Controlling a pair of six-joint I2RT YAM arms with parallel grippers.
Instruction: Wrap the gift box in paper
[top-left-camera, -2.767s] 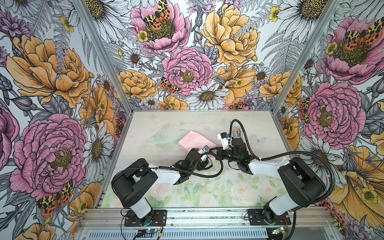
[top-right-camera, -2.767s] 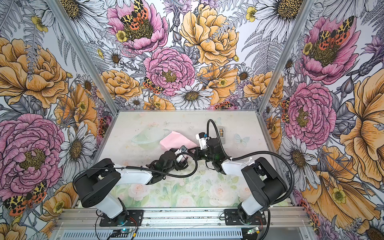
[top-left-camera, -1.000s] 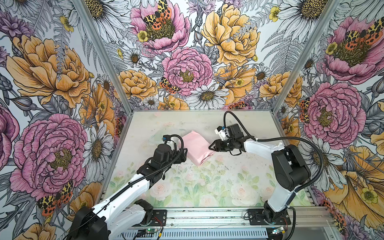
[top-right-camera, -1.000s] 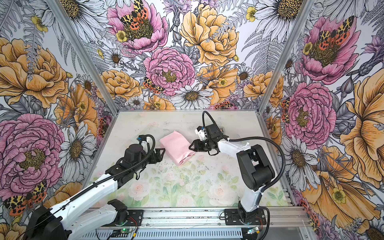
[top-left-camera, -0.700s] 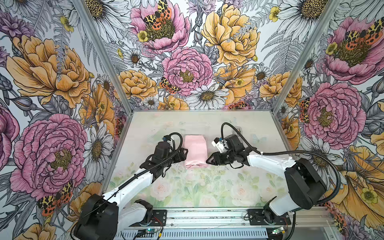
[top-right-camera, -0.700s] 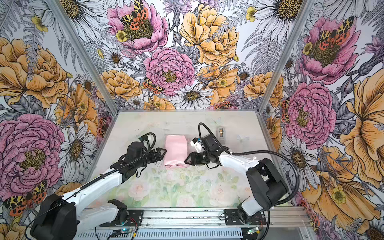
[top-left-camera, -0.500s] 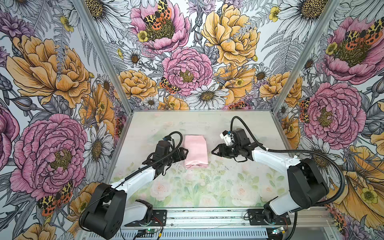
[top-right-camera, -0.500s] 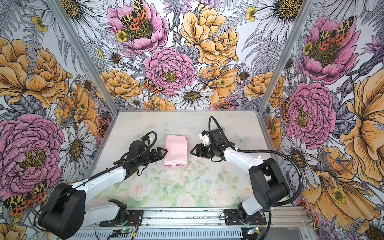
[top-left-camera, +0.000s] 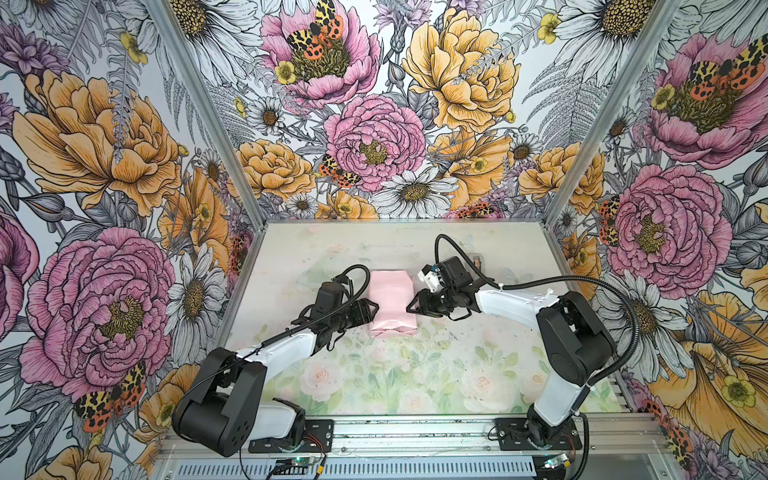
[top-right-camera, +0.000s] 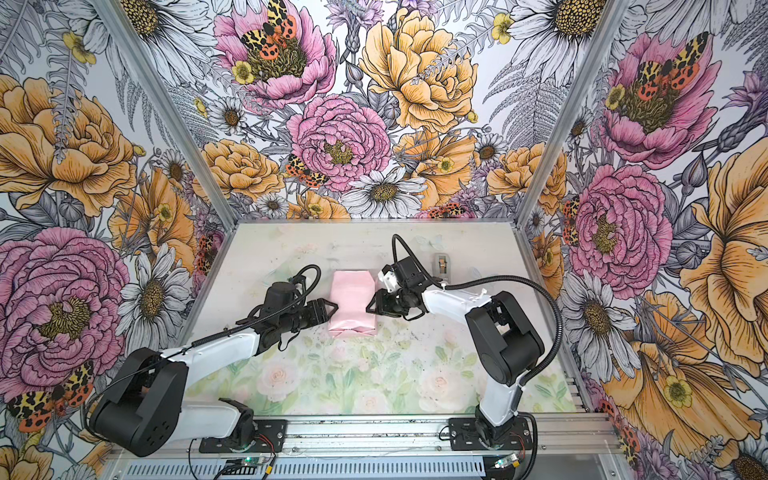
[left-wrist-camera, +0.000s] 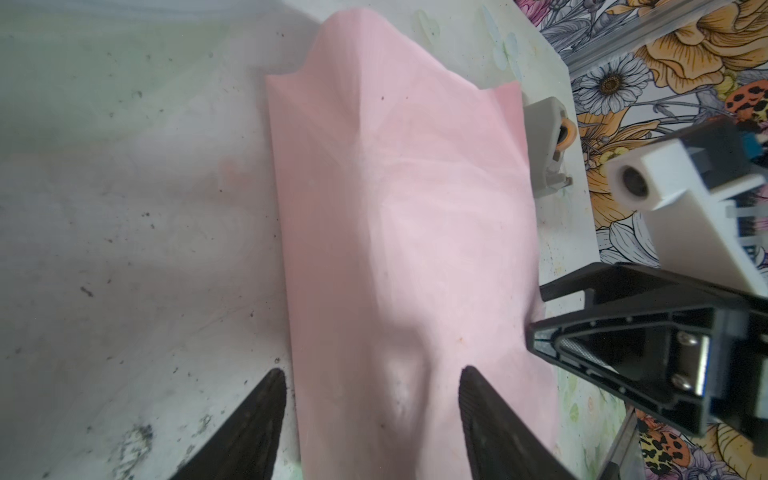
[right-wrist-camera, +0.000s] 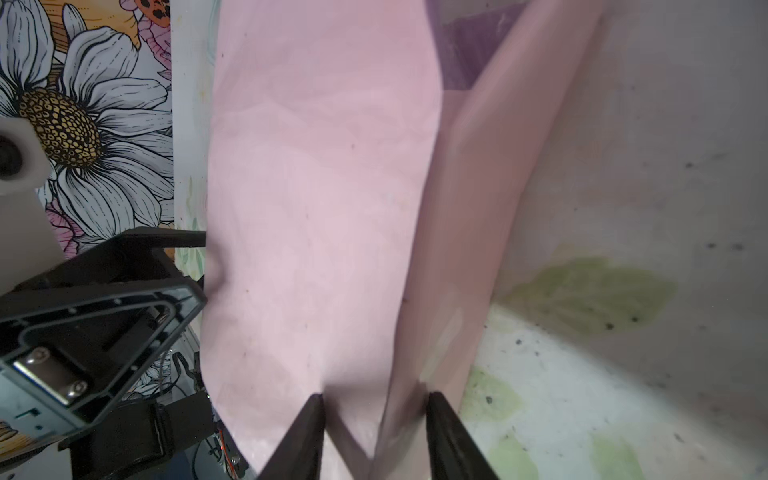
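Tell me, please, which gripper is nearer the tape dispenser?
Right. The right gripper is at the parcel's side toward the tape dispenser; the left gripper is at its opposite side.

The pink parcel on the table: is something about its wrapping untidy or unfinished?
Yes. The paper is not closed at the parcel's far end: in the right wrist view a lilac patch of its inner face shows through the gap. The near end looks folded in, but with uneven creases.
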